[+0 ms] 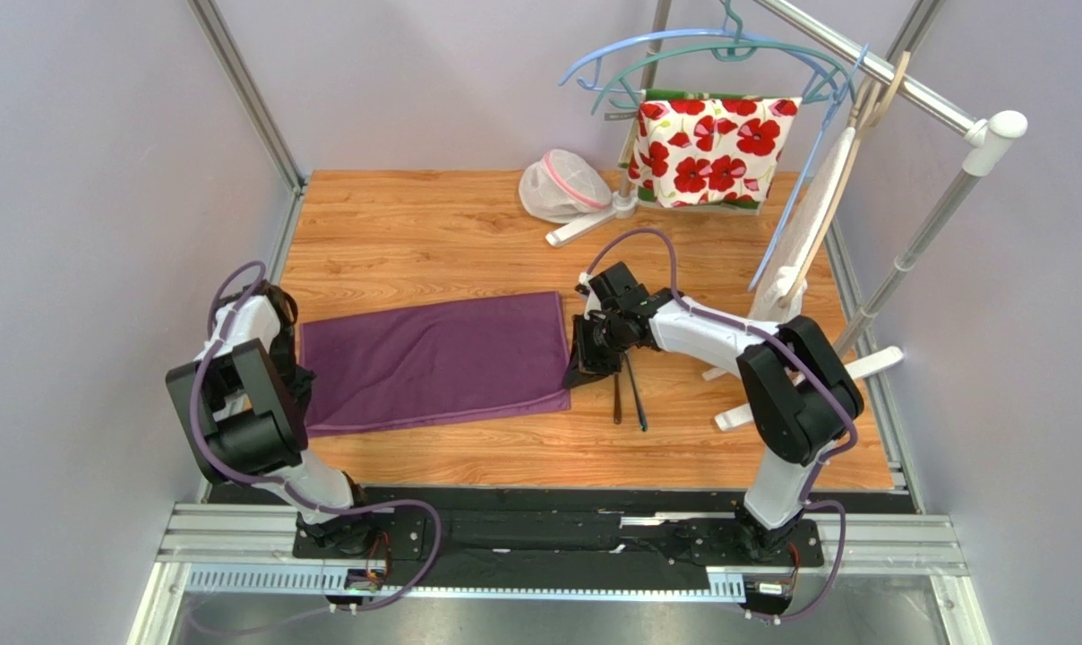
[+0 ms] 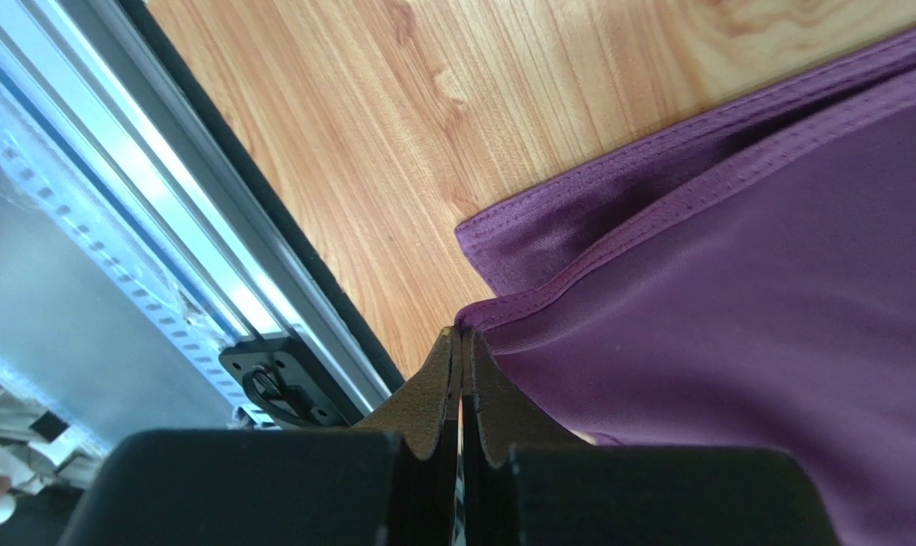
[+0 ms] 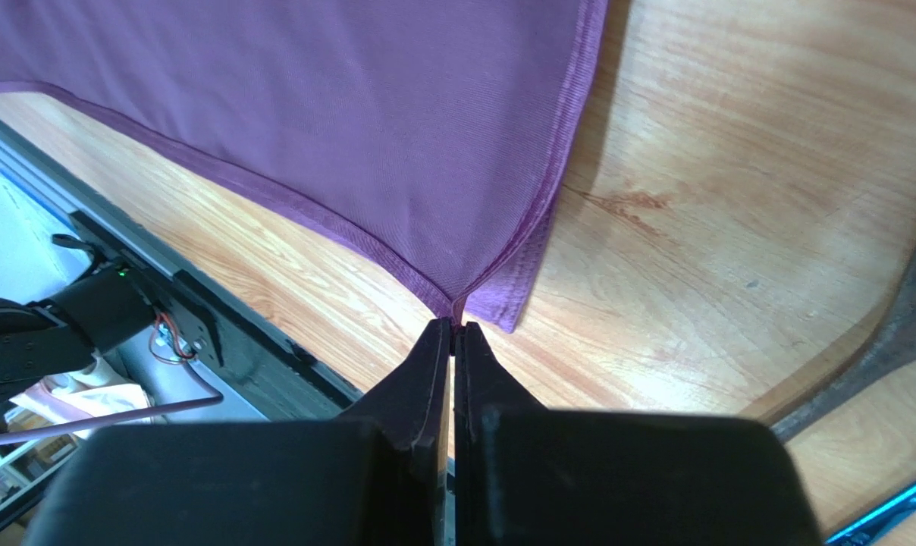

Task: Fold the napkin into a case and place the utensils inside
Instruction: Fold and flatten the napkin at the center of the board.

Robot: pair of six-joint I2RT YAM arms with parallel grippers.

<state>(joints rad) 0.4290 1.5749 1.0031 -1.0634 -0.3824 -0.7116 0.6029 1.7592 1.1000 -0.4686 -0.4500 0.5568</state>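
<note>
The dark purple napkin lies on the wooden table, doubled over into a wide rectangle. My left gripper is shut on its near left corner; in the left wrist view the hemmed corner is pinched at the gripper's tips, lifted above a lower layer. At the cloth's right side my right gripper is shut on the near right corner, and the right wrist view shows the gripper nipping the cloth's corner. Two dark utensils lie side by side on the wood just right of that gripper.
A white mesh pouch with pink trim sits at the back. A rack there holds a red-flowered cloth and several hangers, with its white legs reaching toward the right arm. A black rail edges the table's near side.
</note>
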